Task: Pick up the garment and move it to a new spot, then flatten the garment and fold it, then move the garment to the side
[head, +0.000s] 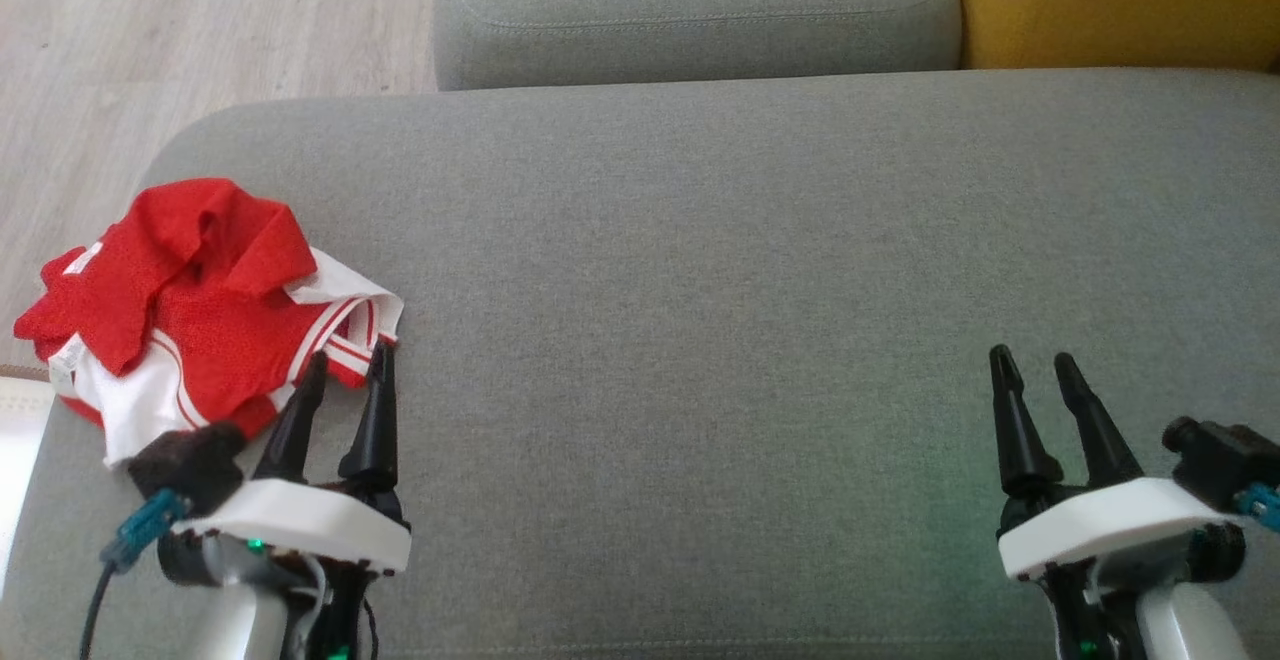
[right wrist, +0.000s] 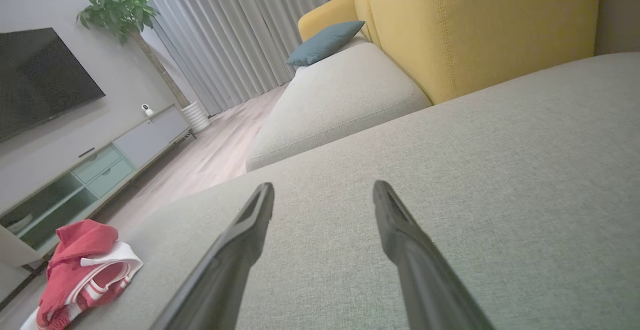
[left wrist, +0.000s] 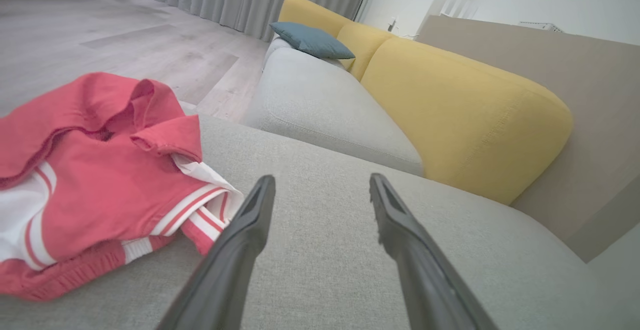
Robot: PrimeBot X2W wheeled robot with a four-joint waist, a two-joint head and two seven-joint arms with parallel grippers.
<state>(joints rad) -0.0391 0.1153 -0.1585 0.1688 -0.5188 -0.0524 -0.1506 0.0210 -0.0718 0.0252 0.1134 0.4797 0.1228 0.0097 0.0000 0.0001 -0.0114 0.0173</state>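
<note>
Garment [head: 200, 310] hugs broad cushion's [head: 700, 290] left edge; left end effector [head: 349, 353] and right end effector [head: 1030, 355] gape empty.

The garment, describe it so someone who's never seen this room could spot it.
On the wide grey sofa seat, look to its left end, by the wooden floor. A crumpled garment lies there, just ahead of the open left gripper. Its bright red with white striped trim stands out from the plain grey fabric.

Grey sofa [head: 760, 240], yellow backrest [left wrist: 450, 105], wooden floor [head: 150, 40]
</note>
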